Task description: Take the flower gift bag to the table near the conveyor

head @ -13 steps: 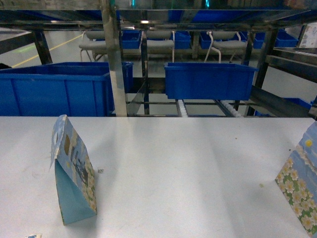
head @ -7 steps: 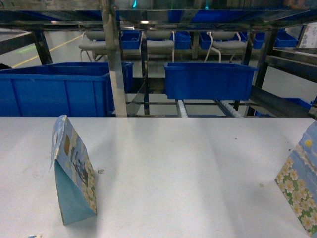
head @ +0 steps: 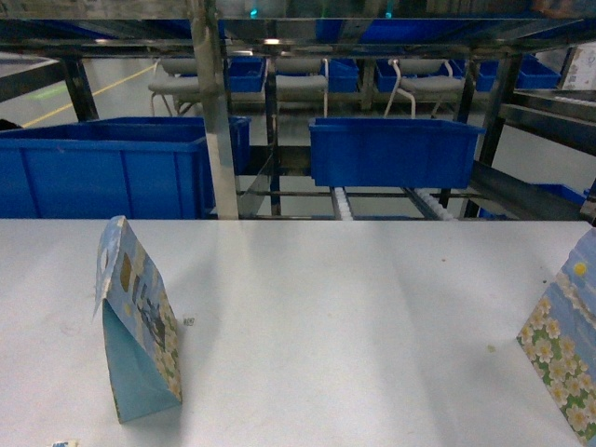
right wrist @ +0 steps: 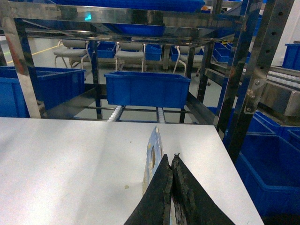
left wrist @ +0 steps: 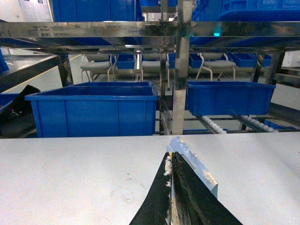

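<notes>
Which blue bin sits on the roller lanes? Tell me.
The smaller bin, right of the steel post: white rollers show just below it. The bigger bin at left shows none.

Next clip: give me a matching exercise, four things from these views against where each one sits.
Things:
1. left gift bag
2. right gift bag
3. small blue bin
4. large blue bin

Places:
A. on the conveyor rollers, behind the table, right of centre
B. table's right edge, cut off by the head view
C. upright on the table's left side
D. behind the table's far left edge

Pairs: 1-C, 2-B, 3-A, 4-D
</notes>
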You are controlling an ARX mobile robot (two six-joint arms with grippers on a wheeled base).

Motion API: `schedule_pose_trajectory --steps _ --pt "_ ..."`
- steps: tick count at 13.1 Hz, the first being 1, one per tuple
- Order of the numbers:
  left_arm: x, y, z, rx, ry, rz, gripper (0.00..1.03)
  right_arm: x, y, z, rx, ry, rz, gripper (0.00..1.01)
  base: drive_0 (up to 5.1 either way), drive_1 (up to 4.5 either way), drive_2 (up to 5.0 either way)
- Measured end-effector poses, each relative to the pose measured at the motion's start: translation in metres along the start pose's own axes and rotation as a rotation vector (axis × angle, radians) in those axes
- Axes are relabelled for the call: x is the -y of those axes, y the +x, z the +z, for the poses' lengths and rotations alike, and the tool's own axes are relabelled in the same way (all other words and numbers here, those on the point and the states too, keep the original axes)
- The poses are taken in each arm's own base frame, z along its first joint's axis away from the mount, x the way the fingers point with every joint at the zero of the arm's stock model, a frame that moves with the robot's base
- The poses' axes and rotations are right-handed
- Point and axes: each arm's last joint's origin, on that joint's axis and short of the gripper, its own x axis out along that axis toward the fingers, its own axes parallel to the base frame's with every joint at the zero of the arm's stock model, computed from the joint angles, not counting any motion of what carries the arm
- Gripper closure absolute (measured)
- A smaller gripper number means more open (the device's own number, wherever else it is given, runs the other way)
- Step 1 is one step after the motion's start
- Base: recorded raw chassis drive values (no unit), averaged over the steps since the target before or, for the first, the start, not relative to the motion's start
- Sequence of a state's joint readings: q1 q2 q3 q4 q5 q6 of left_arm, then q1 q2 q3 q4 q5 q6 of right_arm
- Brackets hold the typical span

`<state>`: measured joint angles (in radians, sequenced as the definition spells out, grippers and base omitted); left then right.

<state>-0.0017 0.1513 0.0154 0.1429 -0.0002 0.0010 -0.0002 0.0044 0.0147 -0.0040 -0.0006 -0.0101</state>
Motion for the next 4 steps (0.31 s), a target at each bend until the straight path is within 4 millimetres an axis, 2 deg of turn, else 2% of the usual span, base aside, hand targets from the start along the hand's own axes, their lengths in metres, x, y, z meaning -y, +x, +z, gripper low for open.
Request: schedule_pose_trajectory --steps 1,2,4 --pt "0.0 -0.0071 -0.0059 -0.046 -0.002 -0.001 1.0 0.0 0.0 0.0 0.0 0.0 0.0 0.92 0.0 0.0 0.0" --pt "0.0 -0.0093 0.0003 0.016 0.0 0.0 0.88 0.0 0.0 -0.0001 -0.001 0.0 0.0 0.79 0.0 0.0 0.0" --pt "0.0 -0.0092 -0.0031 -0.011 -0.001 0.0 0.64 0.0 0.0 0.0 0.0 0.0 0.0 0.55 0.0 0.0 0.0"
